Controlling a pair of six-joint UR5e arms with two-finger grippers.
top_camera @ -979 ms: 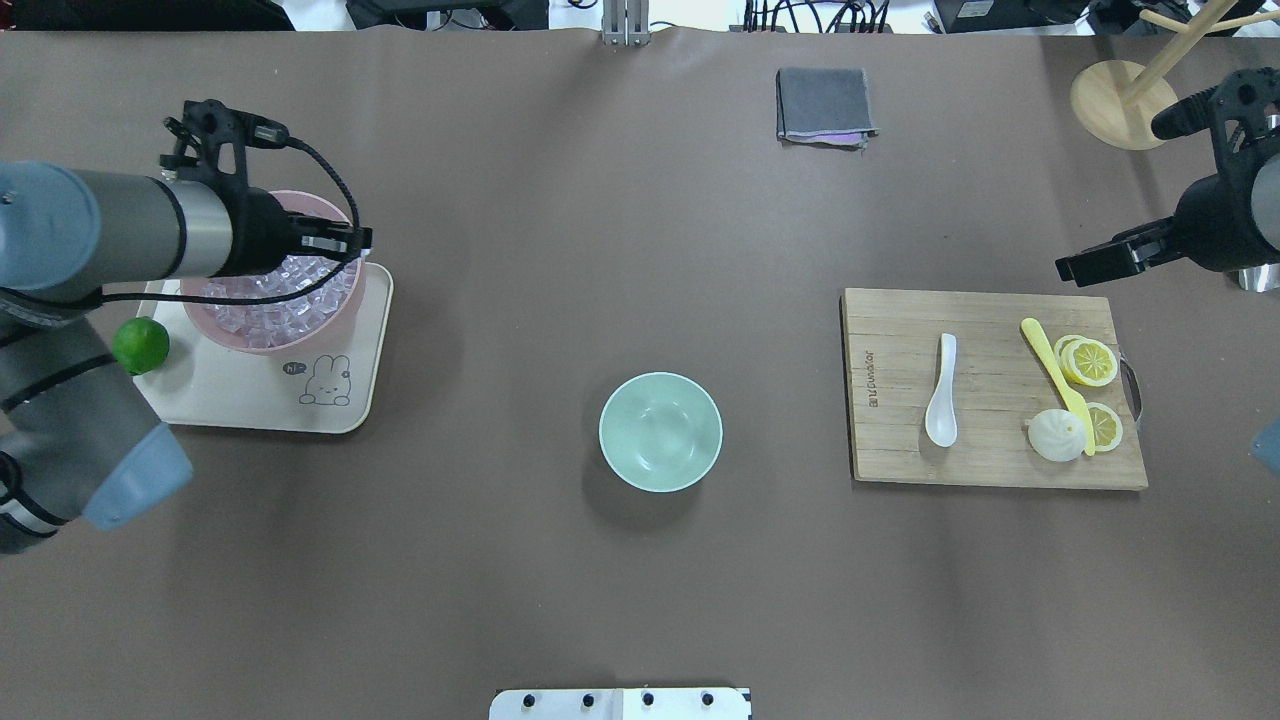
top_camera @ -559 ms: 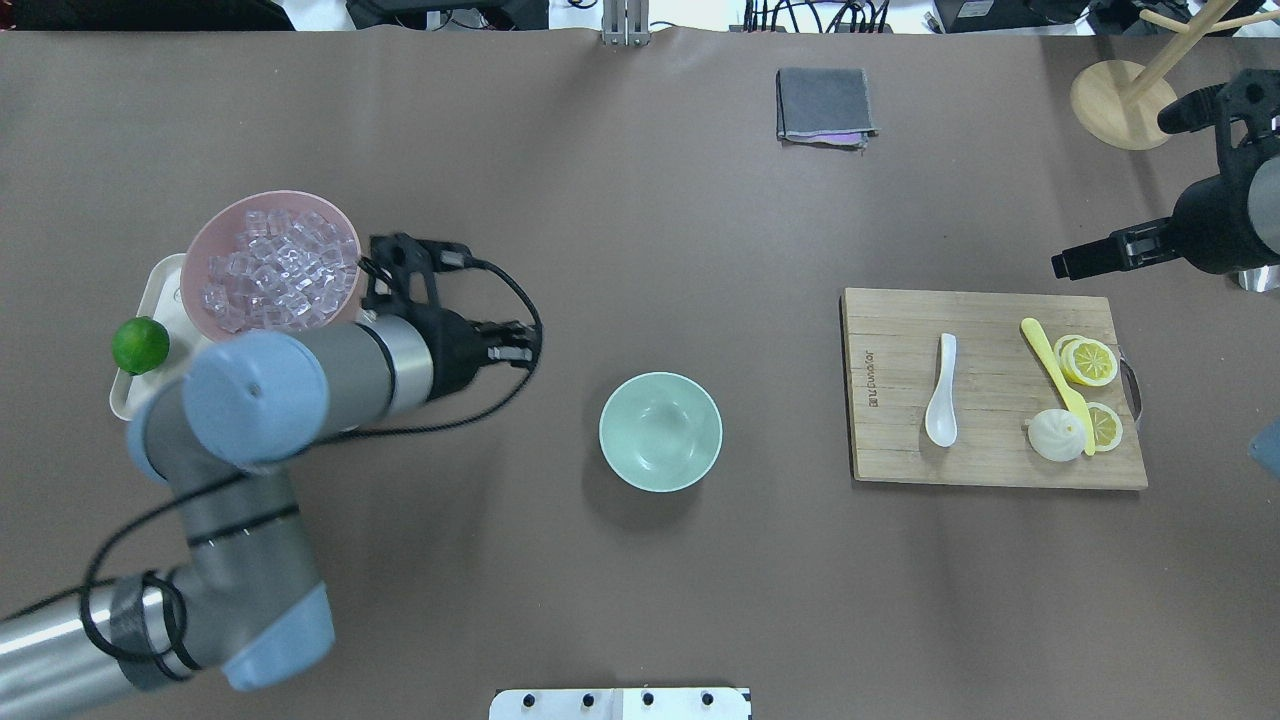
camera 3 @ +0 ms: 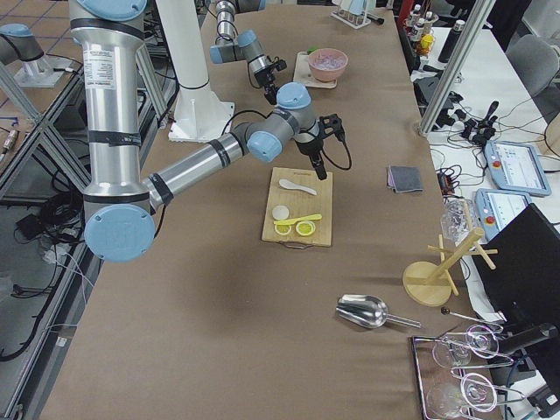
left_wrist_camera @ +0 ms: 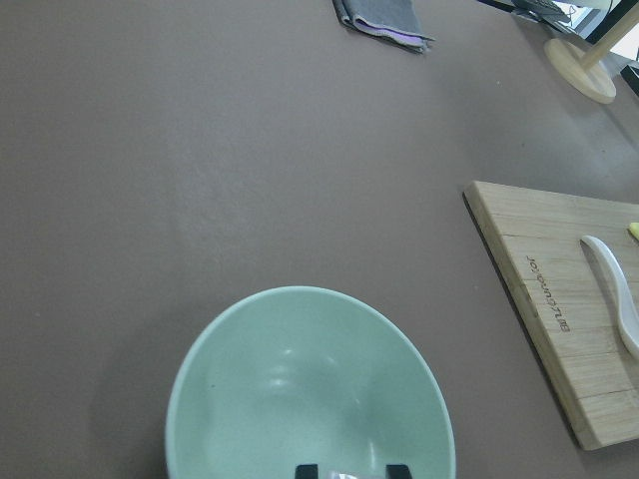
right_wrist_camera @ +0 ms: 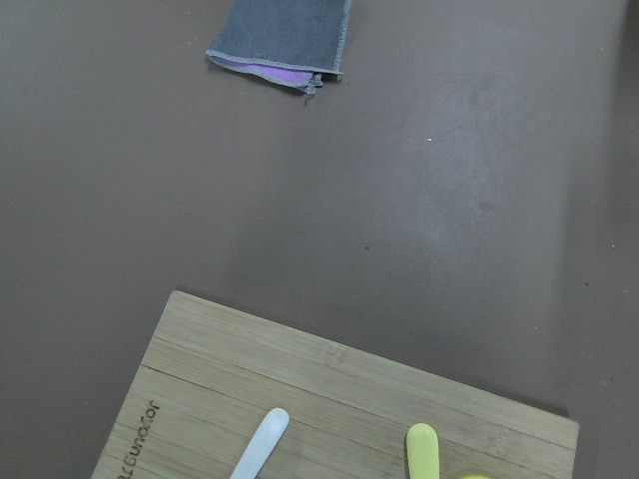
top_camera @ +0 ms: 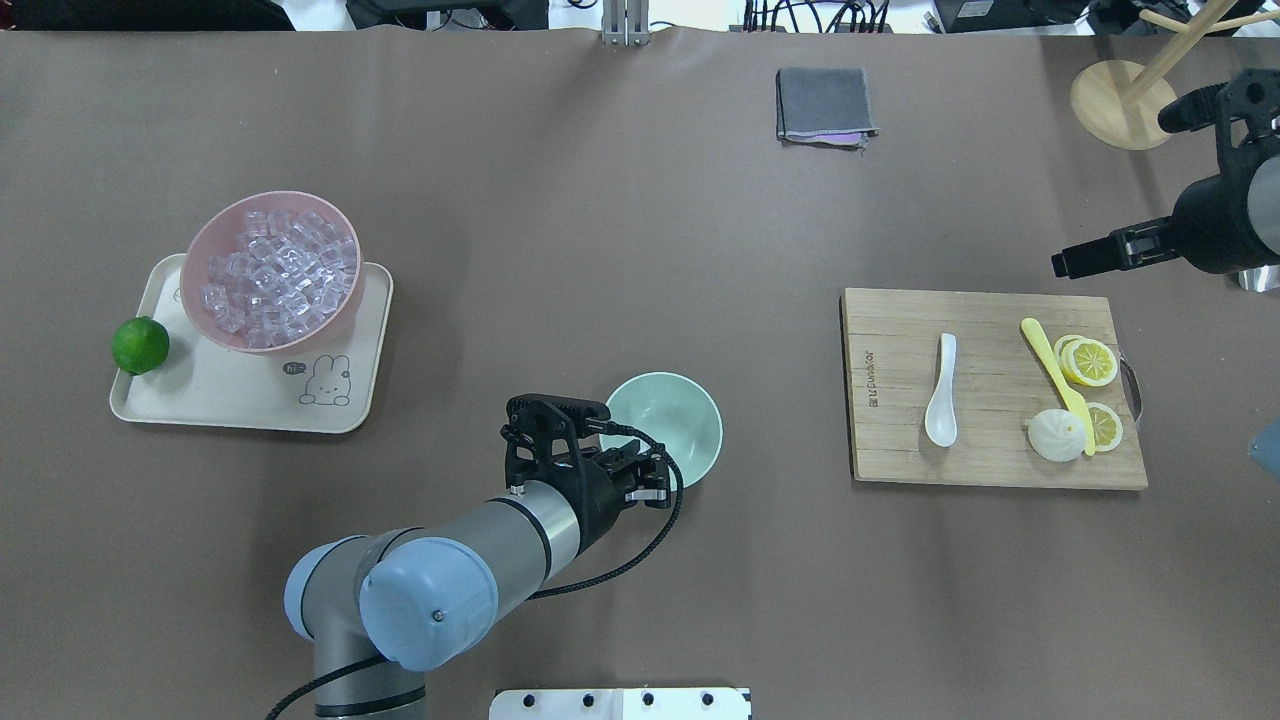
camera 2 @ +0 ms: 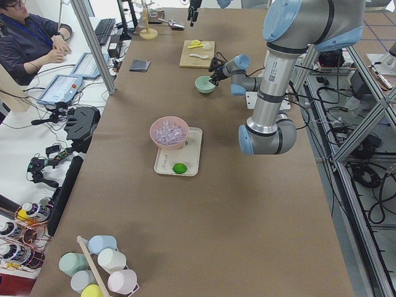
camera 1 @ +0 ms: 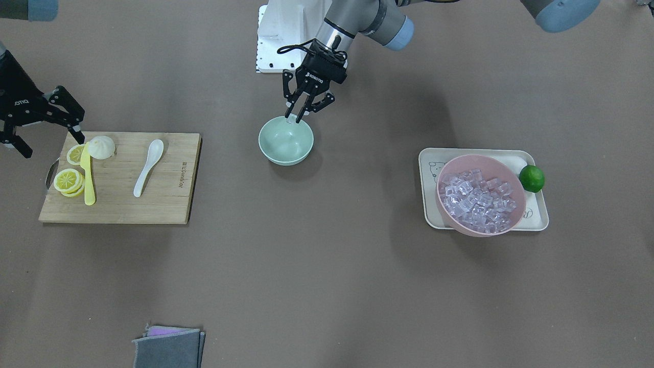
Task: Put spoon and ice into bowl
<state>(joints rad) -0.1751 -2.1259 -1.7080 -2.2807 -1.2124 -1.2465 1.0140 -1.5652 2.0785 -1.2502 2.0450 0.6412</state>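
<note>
One ice cube (camera 1: 292, 118) pinched between left jaws over the bowl (camera 1: 286, 157)

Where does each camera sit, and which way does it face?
Front-facing: across the table, facing the robot's base; both arms, left fingers over the mint-green bowl, right fingers spread.
Overhead: behind the robot, looking forward and down; both arms.
Exterior left: table's left end, looking along it; left arm nearest.
Exterior right: opposite end; right arm nearest.
Left wrist: looks into the bowl; fingers pinch an ice cube.
Right wrist: looks onto the cutting board; no body shows.
Shared: both wrist views show the white spoon.
</note>
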